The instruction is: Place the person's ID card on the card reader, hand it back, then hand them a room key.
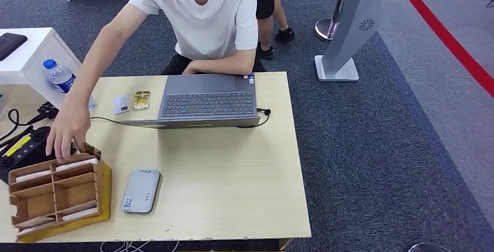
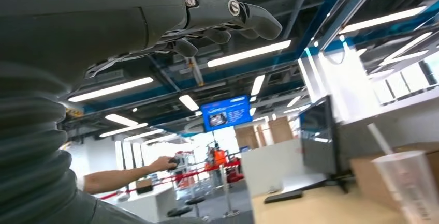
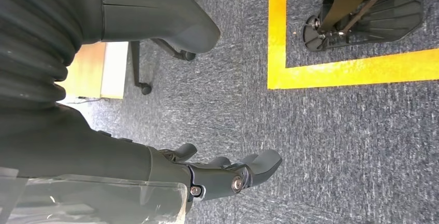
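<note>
A grey-white card reader lies flat near the table's front edge. To its left stands a cardboard organizer with white key cards in its slots. Two small cards, one white and one yellowish, lie beside the laptop; I cannot tell which is the ID card. The person in a white T-shirt reaches a hand down to the organizer's far corner. My left hand is raised with its fingers apart and holds nothing. My right hand hangs over the carpet, fingers apart and empty.
An open grey laptop with a cable sits at the table's far side. A black device lies at the left edge and a water bottle stands behind it. A clear plastic cup stands close to my left hand.
</note>
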